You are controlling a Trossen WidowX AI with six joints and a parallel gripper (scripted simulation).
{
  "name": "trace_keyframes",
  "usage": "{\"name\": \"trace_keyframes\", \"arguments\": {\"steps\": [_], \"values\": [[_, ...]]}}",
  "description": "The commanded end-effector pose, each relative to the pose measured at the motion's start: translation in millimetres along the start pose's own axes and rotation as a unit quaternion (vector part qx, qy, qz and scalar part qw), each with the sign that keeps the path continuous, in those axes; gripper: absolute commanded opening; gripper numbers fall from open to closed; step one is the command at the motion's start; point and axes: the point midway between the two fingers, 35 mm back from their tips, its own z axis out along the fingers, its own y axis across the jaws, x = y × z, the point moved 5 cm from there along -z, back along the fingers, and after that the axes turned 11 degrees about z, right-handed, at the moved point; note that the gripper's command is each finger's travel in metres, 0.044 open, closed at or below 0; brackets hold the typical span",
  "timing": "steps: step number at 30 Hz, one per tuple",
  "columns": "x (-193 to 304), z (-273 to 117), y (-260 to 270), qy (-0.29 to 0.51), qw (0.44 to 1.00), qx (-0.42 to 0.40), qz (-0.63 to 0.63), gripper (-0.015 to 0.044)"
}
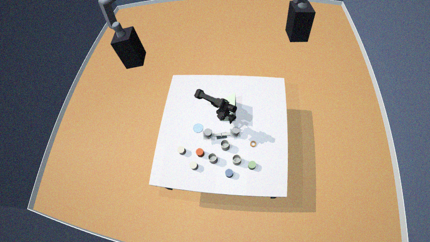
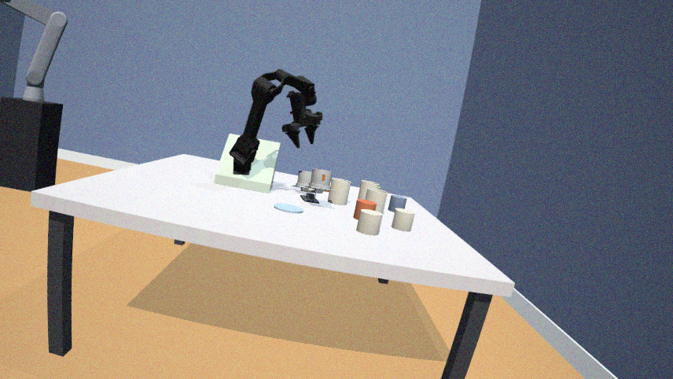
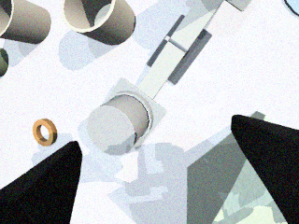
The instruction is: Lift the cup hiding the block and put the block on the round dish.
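Two gray cups stand upside down on the ends of a small balance [image 1: 225, 134] [image 2: 310, 197] [image 3: 156, 80], one [image 1: 207, 133] [image 2: 321, 178] at the end nearer the dish, the other [image 1: 235, 131] [image 2: 303, 178] [image 3: 112, 128] at the far end; what lies under either cannot be seen, but the far end tips down, so the hidden block is under the far cup. Three open beige tumblers [image 1: 225, 145] [image 2: 339, 191] [image 3: 100, 19] stand upright near the balance, mouths up, and in the top view only their gray insides show. Around them are an orange-red cylinder [image 1: 199, 152] [image 2: 365, 207], two cream ones [image 1: 181, 150] [image 2: 369, 222], a blue one [image 1: 228, 172] [image 2: 397, 203] and a green one [image 1: 251, 164] [image 3: 3, 63], while an orange ring [image 1: 255, 143] [image 3: 45, 133] lies flat beside the far cup. All sit on a white table [image 1: 186, 90] [image 2: 188, 221] with dark legs, over a tan floor [image 1: 75, 120] [image 2: 108, 273] edged by blue-gray walls [image 2: 376, 70]. Pale blue, round and thin, the dish [image 1: 198, 128] [image 2: 288, 207] lies flat on the tabletop just beside the near cup, with nothing on it. Above the table, apart from the balance, the gripper [image 2: 303, 145] [image 3: 156, 134] is spread wide with nothing between its fingers.
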Motion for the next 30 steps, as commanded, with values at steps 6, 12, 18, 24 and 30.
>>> {"name": "trace_keyframes", "arguments": {"steps": [6, 12, 18, 24, 30], "values": [[10, 27, 31, 0.031, 0.989, 0.056, 0.136, 0.044], [18, 50, 48, 0.043, 0.968, 0.1, 0.226, 0.044], [28, 76, 64, 0.049, 0.937, 0.145, 0.313, 0.044], [34, 92, 72, 0.049, 0.915, 0.172, 0.362, 0.044], [34, 93, 72, 0.049, 0.915, 0.172, 0.362, 0.044]]}}
